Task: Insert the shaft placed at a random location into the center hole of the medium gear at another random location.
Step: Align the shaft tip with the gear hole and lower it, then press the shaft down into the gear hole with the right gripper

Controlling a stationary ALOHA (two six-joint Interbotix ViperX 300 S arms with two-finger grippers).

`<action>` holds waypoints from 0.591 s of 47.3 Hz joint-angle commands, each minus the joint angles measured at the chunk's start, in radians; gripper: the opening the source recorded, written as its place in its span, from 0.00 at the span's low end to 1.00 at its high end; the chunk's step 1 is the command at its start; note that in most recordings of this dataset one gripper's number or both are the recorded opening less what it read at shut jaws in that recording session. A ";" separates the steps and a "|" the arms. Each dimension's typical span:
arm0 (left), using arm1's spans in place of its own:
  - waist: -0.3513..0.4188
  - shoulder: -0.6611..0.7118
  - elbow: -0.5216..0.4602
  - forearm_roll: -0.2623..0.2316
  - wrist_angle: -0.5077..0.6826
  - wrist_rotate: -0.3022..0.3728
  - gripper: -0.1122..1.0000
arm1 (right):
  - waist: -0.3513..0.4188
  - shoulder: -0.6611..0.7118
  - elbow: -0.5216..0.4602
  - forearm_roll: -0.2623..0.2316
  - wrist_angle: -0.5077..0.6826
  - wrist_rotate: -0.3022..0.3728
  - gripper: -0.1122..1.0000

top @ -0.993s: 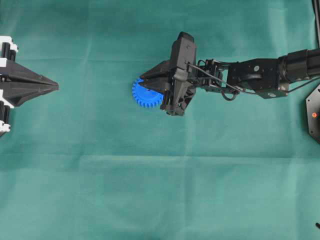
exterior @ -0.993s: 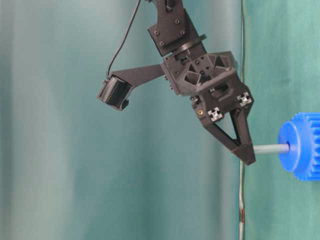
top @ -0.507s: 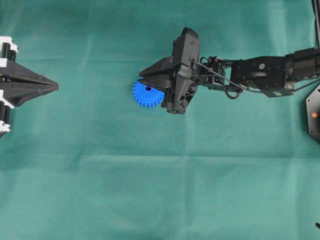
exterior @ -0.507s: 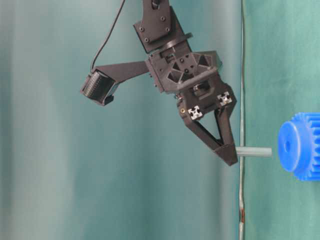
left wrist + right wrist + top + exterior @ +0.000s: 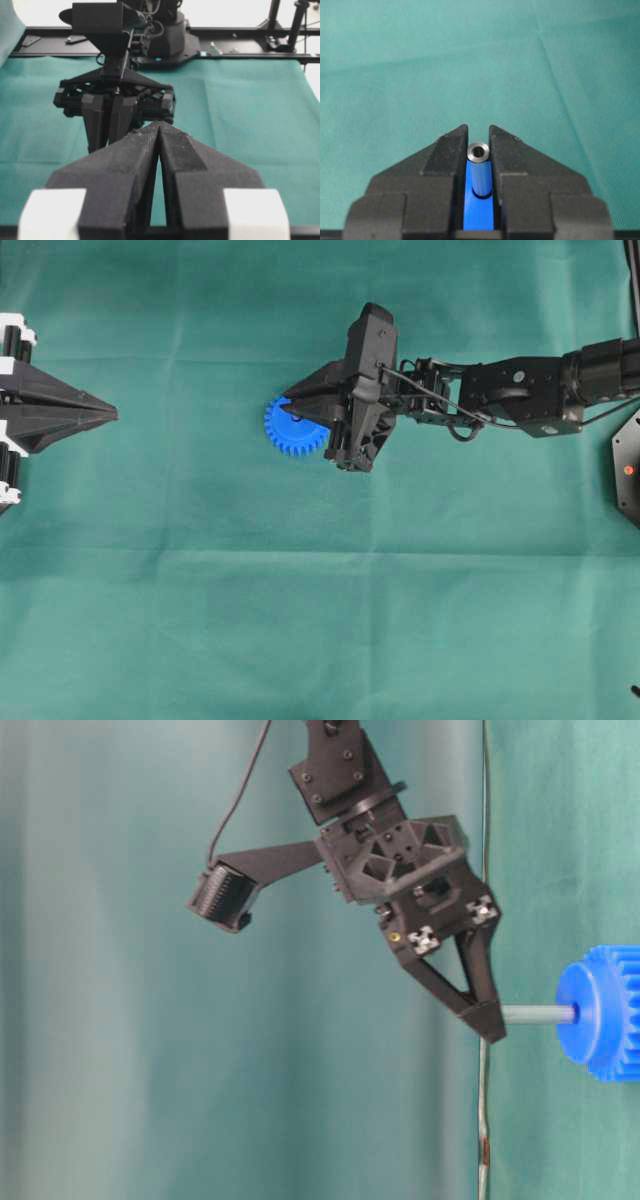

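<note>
The blue medium gear (image 5: 291, 433) lies flat on the green cloth, partly under my right gripper (image 5: 287, 402). That gripper is shut on the thin silver-grey shaft (image 5: 536, 1014). In the table-level view the shaft's free end meets the middle of the gear (image 5: 603, 1012) at its center hole. In the right wrist view the shaft (image 5: 479, 159) stands between the right gripper's (image 5: 478, 136) jaws, with the gear's blue face (image 5: 479, 216) behind it. My left gripper (image 5: 112, 413) is shut and empty at the far left, and it also shows in the left wrist view (image 5: 159, 125).
The right arm (image 5: 520, 390) reaches in from the right edge across the green cloth (image 5: 320, 620). A black base plate (image 5: 628, 468) sits at the right edge. The right arm's gripper body (image 5: 116, 100) stands in front of the left wrist camera.
One second ago the shaft touched the gear's hole. Half a second ago my right gripper had drawn it away from the gear. Now it is back at the hole. The left arm has not moved.
</note>
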 commanded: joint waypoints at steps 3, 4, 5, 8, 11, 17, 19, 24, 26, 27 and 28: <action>0.002 0.009 -0.023 0.003 -0.006 0.000 0.10 | 0.000 0.003 -0.012 0.005 -0.029 -0.003 0.21; 0.002 0.009 -0.025 0.002 -0.006 0.000 0.10 | -0.002 0.006 -0.014 0.003 -0.031 -0.003 0.21; 0.002 0.009 -0.025 0.002 -0.006 0.000 0.10 | -0.002 0.009 -0.012 0.003 -0.032 -0.003 0.21; 0.002 0.009 -0.025 0.002 -0.006 0.000 0.10 | -0.005 0.018 -0.012 0.006 -0.032 -0.003 0.21; 0.002 0.009 -0.023 0.002 -0.005 0.000 0.10 | -0.005 0.026 -0.014 0.009 -0.032 -0.003 0.21; 0.002 0.008 -0.025 0.002 -0.005 0.000 0.10 | -0.005 0.035 -0.015 0.009 -0.032 -0.002 0.21; 0.002 0.009 -0.025 0.003 -0.006 0.000 0.10 | -0.003 0.040 -0.015 0.009 -0.032 0.000 0.21; 0.002 0.009 -0.023 0.003 -0.006 0.000 0.10 | -0.003 0.051 -0.018 0.009 -0.032 0.000 0.21; 0.002 0.009 -0.025 0.003 -0.006 0.000 0.10 | -0.003 0.054 -0.017 0.009 -0.032 0.000 0.21; 0.002 0.009 -0.023 0.002 -0.006 0.000 0.10 | -0.003 0.057 -0.018 0.009 -0.034 0.000 0.21; 0.003 0.009 -0.023 0.003 -0.006 0.000 0.10 | -0.003 0.057 -0.018 0.009 -0.032 0.000 0.21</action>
